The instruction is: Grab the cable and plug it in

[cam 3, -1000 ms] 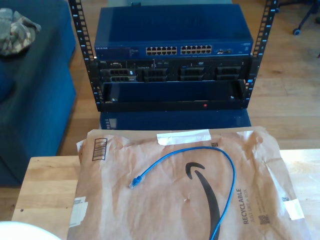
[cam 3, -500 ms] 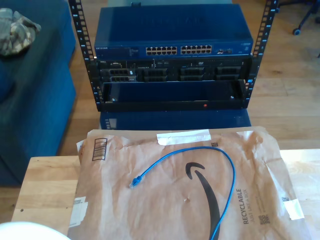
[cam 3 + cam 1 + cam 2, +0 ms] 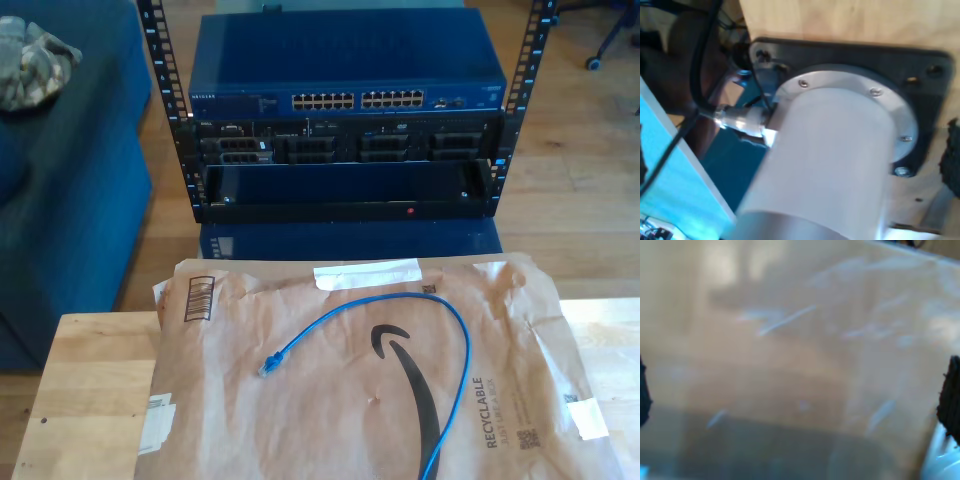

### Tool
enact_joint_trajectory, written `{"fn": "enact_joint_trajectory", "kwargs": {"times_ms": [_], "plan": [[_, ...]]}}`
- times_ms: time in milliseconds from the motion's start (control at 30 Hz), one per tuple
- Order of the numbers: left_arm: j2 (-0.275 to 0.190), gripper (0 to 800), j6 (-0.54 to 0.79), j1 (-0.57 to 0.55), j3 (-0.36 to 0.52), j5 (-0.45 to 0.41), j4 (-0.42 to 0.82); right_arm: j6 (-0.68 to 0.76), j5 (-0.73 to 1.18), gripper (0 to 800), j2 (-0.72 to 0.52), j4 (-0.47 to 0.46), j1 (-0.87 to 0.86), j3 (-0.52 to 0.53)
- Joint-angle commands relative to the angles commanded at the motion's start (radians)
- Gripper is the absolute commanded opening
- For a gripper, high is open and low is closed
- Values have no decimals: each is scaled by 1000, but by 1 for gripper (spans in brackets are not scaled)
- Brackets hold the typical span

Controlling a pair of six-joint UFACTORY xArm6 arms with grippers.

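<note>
Gone from the exterior view's lower left corner is the white rounded shape seen earlier. The cable [image 3: 440, 370] lies curved on the brown paper mailer [image 3: 300, 420] on the bench [image 3: 90, 370]. Whether my first or second hand is clenched, I cannot tell; the cable's place relative to either hand is unclear.

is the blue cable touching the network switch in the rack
Apart. The exterior view shows the cable lying looped on the brown paper mailer, with the rack's lower units between it and the switch.
</note>
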Motion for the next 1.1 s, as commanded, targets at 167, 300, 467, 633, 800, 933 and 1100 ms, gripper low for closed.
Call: {"fn": "enact_joint_trajectory", "kwargs": {"times_ms": [167,300,467,633,800,933,1100], "plan": [[20,800,-204,-258,-46,-2,-78,299,0,783,152,2,371,-140],[71,800,-379,-413,-123,-6,-129,420,2,773,347,5,618,-308],[91,800,-459,-499,-163,-15,-140,468,41,779,626,68,792,-537],[158,800,-473,-499,-222,-17,-163,466,44,778,856,95,867,-750],[183,800,-474,-499,-233,-18,-166,465,38,778,990,95,924,-868],[198,800,-474,-508,-232,-38,-176,463,38,777,1051,95,925,-950],[215,800,-476,-528,-233,-41,-181,463,37,777,1123,95,937,-987]]}}
